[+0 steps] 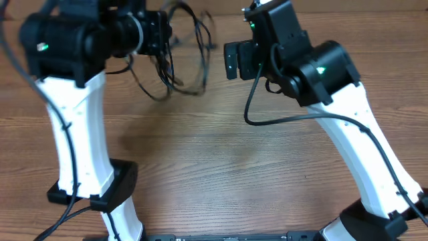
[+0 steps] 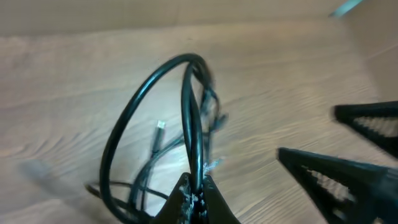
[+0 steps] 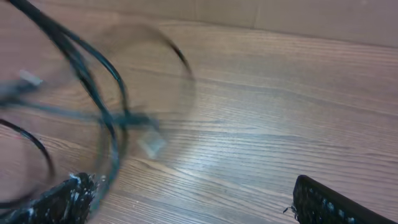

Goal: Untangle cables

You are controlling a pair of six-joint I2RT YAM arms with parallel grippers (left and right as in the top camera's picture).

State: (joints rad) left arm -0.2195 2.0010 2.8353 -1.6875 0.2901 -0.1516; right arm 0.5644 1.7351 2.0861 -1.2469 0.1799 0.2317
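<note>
The cables (image 1: pixel 180 60) are a tangle of thin black cords hanging in loops at the far middle-left of the table. My left gripper (image 1: pixel 162 41) is shut on one black cord of the tangle and holds it up. In the left wrist view the cord (image 2: pixel 189 106) runs up from between the closed jaws (image 2: pixel 198 198), with a small plug end (image 2: pixel 160 126) hanging behind. My right gripper (image 1: pixel 231 60) is open and empty, just right of the tangle. In the right wrist view the blurred cables (image 3: pixel 99 112) hang left of the wide jaws (image 3: pixel 193 199).
The wooden table (image 1: pixel 221 161) spreads toward the front. The two white arm bases (image 1: pixel 100 194) stand at the front left and front right. A thick black arm wire (image 1: pixel 267 120) loops beside the right arm. A pale wall (image 3: pixel 298 18) lies beyond the far edge.
</note>
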